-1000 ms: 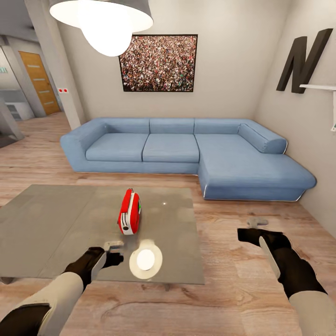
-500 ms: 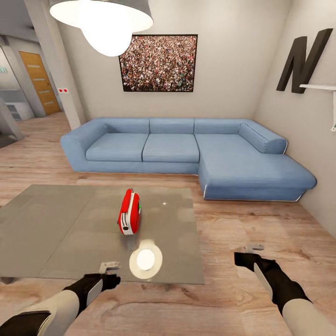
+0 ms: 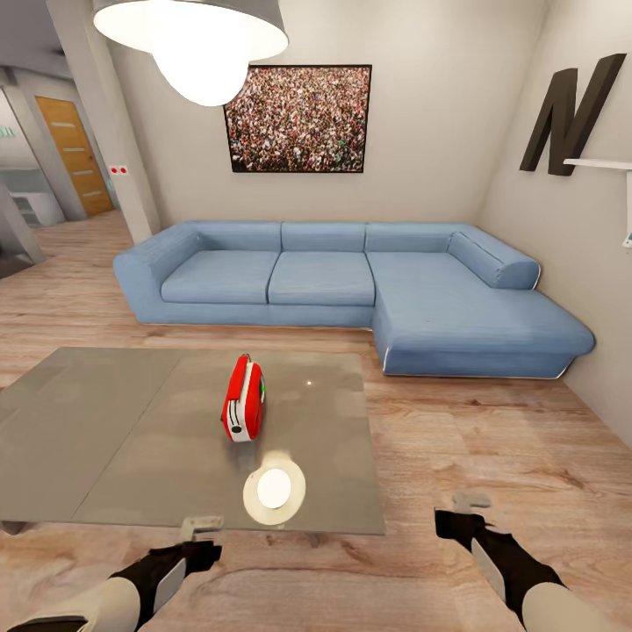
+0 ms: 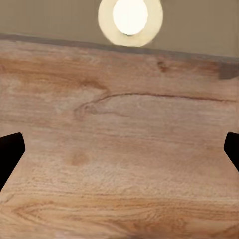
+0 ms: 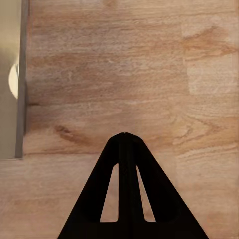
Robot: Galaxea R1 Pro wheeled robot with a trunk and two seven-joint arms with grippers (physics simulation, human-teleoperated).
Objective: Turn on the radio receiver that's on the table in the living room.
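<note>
Small flat red radio receiver (image 3: 244, 399) with white side and thin wire handle stands upright on edge on the large low grey glossy table (image 3: 105, 439), ahead of both pincers and well apart from them; nearer the left pincer than the right.

Left pincer (image 3: 201, 527) hangs over the light wood floor (image 3: 491, 439) just off the table's near edge, not touching it. In the left wrist view its two black fingertips (image 4: 10, 154) sit at opposite sides of the frame, spread wide apart, nothing between them but floor; the table's edge (image 4: 199, 55) and a round bright lamp reflection (image 4: 130, 20) lie beyond.

Right pincer (image 3: 465, 503) hovers over the floor, off the table's right side and apart from it. In the right wrist view the black fingers (image 5: 124, 189) meet at one point, pressed together, holding nothing; the table's edge (image 5: 22, 74) is off to one side.

Beyond the table from the pincers: blue L-shaped sofa (image 3: 351, 285) against the beige wall, framed crowd picture (image 3: 298, 118) above it, big dark letter N (image 3: 570, 110) on the right-hand wall. White round pendant lamp (image 3: 193, 35) hangs overhead, and its reflection (image 3: 274, 488) glows on the table just ahead of the left pincer. Wooden door (image 3: 75, 154) far off past the left pincer's side.
</note>
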